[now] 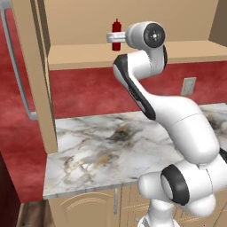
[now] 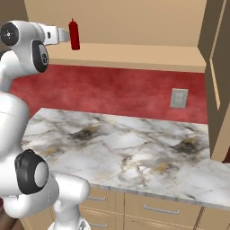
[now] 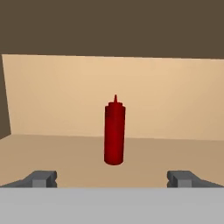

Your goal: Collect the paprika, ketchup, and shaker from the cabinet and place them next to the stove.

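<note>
Left base view: cabinet (image 1: 133,53) door stands open at far left, long grey bar handle (image 1: 15,71) on it. The ketchup (image 1: 116,34) stands upright on the cabinet shelf, in front of the tan back wall. The arm is raised to shelf height; its hand reaches toward the bottle, and the bottle shows just past the hand's front end. Contact cannot be judged from this side. Below lies the marble counter (image 1: 102,146), and a wall outlet (image 1: 188,86) sits on the red backsplash at right.

Right base view: ketchup (image 2: 74,34) again upright on the shelf, directly ahead of the hand's tip, very near it.

Hand view: gripper (image 3: 113,178) with jaws spread wide apart, nothing between them. Left fingertip (image 3: 41,178) and right one sit at the bottom corners. The ketchup (image 3: 114,131) stands centred between the two tips but further in on the shelf, apart from both. Nozzle points up, base flat on the shelf board.
</note>
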Available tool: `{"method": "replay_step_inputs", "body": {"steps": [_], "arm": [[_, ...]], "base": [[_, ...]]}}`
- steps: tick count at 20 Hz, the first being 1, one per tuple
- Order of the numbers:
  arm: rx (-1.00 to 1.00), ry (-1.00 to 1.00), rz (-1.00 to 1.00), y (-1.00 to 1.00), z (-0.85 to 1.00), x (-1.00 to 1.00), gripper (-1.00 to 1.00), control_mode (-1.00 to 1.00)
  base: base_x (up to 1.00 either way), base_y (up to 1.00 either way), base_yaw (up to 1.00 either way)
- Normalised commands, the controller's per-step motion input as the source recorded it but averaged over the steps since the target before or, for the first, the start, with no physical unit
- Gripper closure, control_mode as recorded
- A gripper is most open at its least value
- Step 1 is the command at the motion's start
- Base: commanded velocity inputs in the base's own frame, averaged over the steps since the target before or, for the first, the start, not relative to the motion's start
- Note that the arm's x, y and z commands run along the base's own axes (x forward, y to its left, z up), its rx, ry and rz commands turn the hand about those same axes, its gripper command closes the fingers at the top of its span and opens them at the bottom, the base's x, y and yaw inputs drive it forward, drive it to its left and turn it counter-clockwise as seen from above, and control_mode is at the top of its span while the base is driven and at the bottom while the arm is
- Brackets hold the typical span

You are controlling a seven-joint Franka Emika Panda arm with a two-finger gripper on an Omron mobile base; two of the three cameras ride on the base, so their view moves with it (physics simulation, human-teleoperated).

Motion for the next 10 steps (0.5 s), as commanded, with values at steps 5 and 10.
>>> {"method": "replay_step_inputs", "body": {"steps": [5, 10], "arm": [[0.0, 0.01, 0.0, 0.0, 0.0, 0.31, -1.0, -1.0], [0.0, 0.03, 0.0, 0.0, 0.0, 0.31, -1.0, -1.0]], "base": [[0.0, 0.0, 0.0], [0.0, 0.0, 0.0]]}}
